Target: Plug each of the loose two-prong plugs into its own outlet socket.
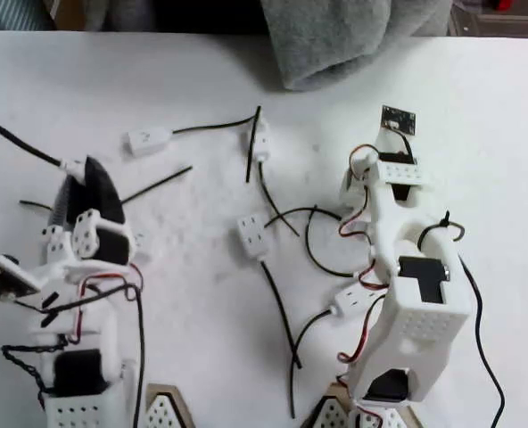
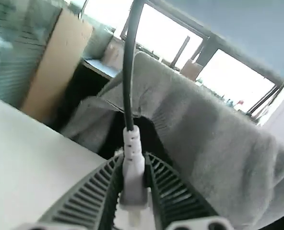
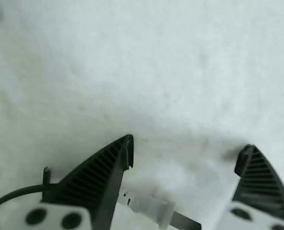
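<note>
Left gripper (image 2: 132, 160) is clamping a white, black-corded plastic plug (image 2: 132, 184), right gripper (image 3: 189, 143) gaping; next, probably aligning prongs to a white socket block (image 1: 253, 234).

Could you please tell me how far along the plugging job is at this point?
Done: nothing that I can see; the white connectors on the table lie apart, each on its own cord. In hand: the left gripper is shut on one plug; the right gripper is open above the table. Left: every plug-in.
</note>
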Available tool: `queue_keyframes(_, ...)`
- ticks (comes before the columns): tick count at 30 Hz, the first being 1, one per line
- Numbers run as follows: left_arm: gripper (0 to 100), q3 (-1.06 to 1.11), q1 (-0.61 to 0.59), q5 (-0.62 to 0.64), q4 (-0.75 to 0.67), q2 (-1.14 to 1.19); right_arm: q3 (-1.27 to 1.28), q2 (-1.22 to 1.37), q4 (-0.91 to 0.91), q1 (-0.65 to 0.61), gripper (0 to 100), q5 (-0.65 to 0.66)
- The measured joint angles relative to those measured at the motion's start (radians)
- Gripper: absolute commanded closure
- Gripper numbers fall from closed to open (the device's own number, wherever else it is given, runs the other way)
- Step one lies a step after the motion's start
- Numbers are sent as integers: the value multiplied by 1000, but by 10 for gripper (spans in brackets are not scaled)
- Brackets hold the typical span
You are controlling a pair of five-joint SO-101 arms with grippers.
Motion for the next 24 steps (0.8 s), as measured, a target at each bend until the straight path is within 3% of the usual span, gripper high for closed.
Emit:
queue_keyframes(6, 976, 110, 6, 586, -226, 0, 0, 0, 0, 0, 658, 0)
queue_keyframes(8, 976, 132, 6, 701, -269, 0, 3, 0, 0, 0, 658, 0)
queue_keyframes(16, 976, 149, 133, 767, -295, 0, -17, -77, 107, -40, 658, 0)
queue_keyframes(21, 976, 149, 249, 767, -295, 0, -54, -301, 272, -175, 658, 2)
queue_keyframes(24, 976, 153, 299, 767, -295, 0, -83, -431, 371, -287, 658, 74)
